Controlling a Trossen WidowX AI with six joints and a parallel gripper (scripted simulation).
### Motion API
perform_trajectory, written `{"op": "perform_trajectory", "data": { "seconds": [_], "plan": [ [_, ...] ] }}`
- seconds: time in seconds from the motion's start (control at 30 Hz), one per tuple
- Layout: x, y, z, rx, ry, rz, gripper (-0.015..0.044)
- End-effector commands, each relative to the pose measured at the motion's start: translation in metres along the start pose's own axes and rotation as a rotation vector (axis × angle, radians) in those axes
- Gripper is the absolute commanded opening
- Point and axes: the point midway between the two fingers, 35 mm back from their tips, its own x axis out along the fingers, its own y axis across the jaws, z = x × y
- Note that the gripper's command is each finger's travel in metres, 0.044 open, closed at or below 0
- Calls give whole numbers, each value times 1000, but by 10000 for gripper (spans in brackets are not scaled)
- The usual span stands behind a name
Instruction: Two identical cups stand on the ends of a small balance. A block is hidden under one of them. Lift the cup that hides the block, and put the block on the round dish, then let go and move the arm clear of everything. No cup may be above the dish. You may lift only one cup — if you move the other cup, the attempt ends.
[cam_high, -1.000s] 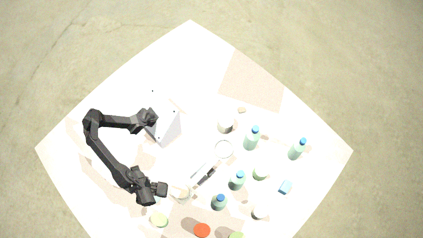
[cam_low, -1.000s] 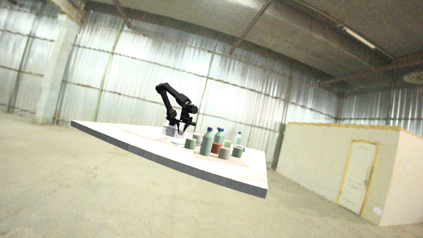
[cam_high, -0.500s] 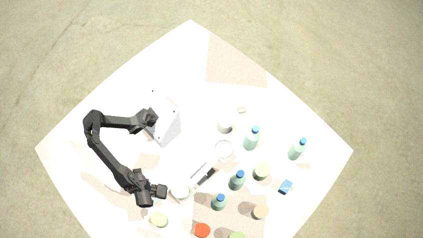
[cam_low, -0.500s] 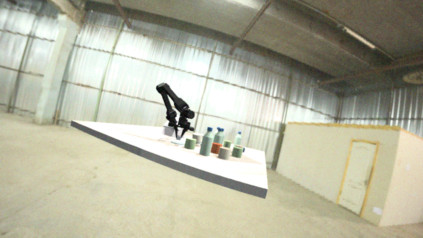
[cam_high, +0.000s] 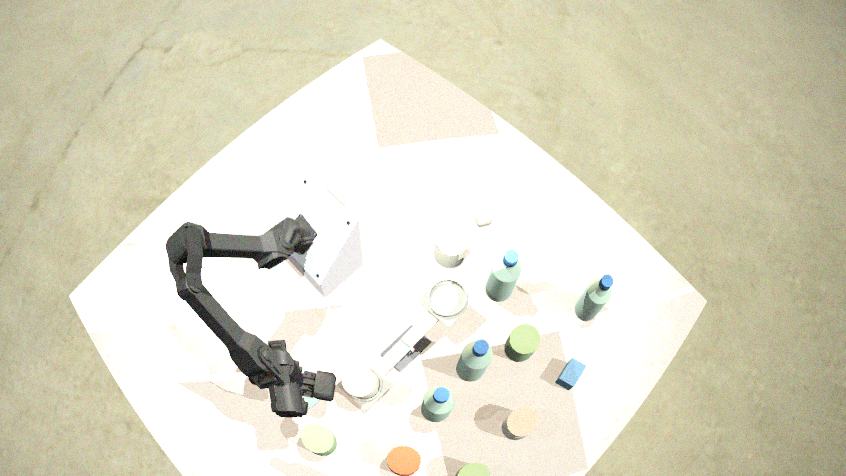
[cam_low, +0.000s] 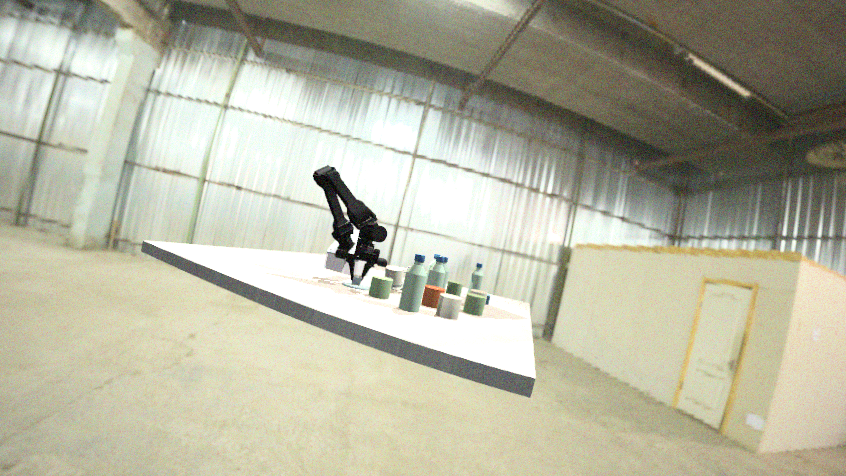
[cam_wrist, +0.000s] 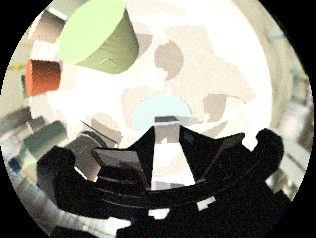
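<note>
My gripper (cam_low: 356, 277) (cam_wrist: 165, 127) points down and is shut on a small grey block (cam_wrist: 167, 134), low over the pale blue round dish (cam_wrist: 161, 106) (cam_high: 311, 401). Whether the block touches the dish I cannot tell. In the top view the arm hides the fingers and most of the dish. One whitish cup (cam_high: 360, 380) stands on the near end of the balance (cam_high: 400, 341), close to my gripper. The ring (cam_high: 430, 300) at the balance's other end is empty. The other cup (cam_high: 451, 251) stands on the table beyond that end. No cup is above the dish.
A green cylinder (cam_high: 318, 440) (cam_wrist: 92, 32) stands close to the dish, with an orange one (cam_high: 403, 460) (cam_wrist: 43, 77) farther off. Several bottles, including one beside the balance (cam_high: 437, 406), stand beyond. A blue block (cam_high: 570, 374) and a pale box (cam_high: 343, 260) are farther away.
</note>
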Motion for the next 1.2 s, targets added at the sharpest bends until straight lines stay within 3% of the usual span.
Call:
{"op": "perform_trajectory", "data": {
  "seconds": [0.0, 0.03, 0.6, 1.17],
  "plan": [
    [7, 2, -3, -12, 7, 3, 0],
    [7, 2, -3, -12, 7, 3, 0],
    [-2, 1, 0, 8, 4, 3, 440],
    [-90, 1, -3, -18, 10, 10, 440]
  ]
}}
